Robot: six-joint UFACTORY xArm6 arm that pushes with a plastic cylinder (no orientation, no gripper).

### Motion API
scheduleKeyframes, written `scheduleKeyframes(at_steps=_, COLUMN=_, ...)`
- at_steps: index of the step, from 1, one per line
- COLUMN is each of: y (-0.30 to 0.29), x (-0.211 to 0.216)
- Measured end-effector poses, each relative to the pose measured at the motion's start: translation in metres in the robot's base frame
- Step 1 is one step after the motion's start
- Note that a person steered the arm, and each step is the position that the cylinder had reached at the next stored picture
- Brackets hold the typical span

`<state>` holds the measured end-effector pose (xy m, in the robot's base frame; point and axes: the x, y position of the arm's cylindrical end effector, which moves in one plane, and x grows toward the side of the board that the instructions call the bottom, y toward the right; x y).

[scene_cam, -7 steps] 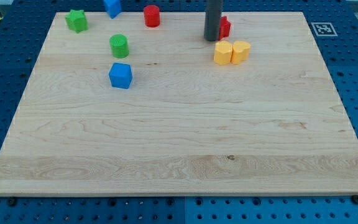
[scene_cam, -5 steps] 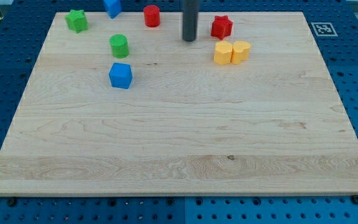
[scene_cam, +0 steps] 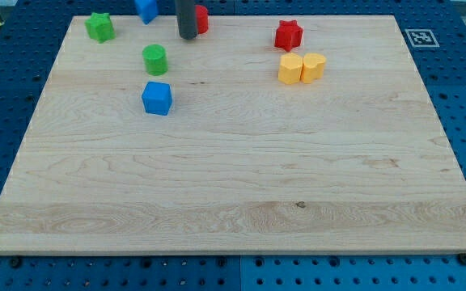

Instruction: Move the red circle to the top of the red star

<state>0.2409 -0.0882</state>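
The red circle stands near the board's top edge, left of centre, partly hidden by my rod. My tip rests on the board just left of and slightly below the red circle, touching or nearly touching it. The red star sits to the view's right of them, near the top edge, well apart from the red circle.
Two yellow blocks sit side by side just below the red star. A green circle and a blue cube lie below-left of my tip. A green star and a blue block are at the top left.
My rod has moved left along the top of the board, from beside the red star to the left side of the red circle. No block has visibly moved.
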Motion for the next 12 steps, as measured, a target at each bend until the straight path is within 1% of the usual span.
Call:
scheduleKeyframes(at_steps=1, y=-0.025, x=0.000)
scheduleKeyframes(at_steps=2, y=-0.035, x=-0.008)
scheduleKeyframes(at_steps=5, y=-0.032, x=-0.033)
scheduleKeyframes(at_steps=6, y=-0.020, x=-0.033)
scheduleKeyframes(at_steps=8, y=0.036, x=-0.031)
scheduleKeyframes(at_steps=11, y=0.091, x=-0.023)
scheduleKeyframes(at_steps=12, y=0.086, x=-0.036)
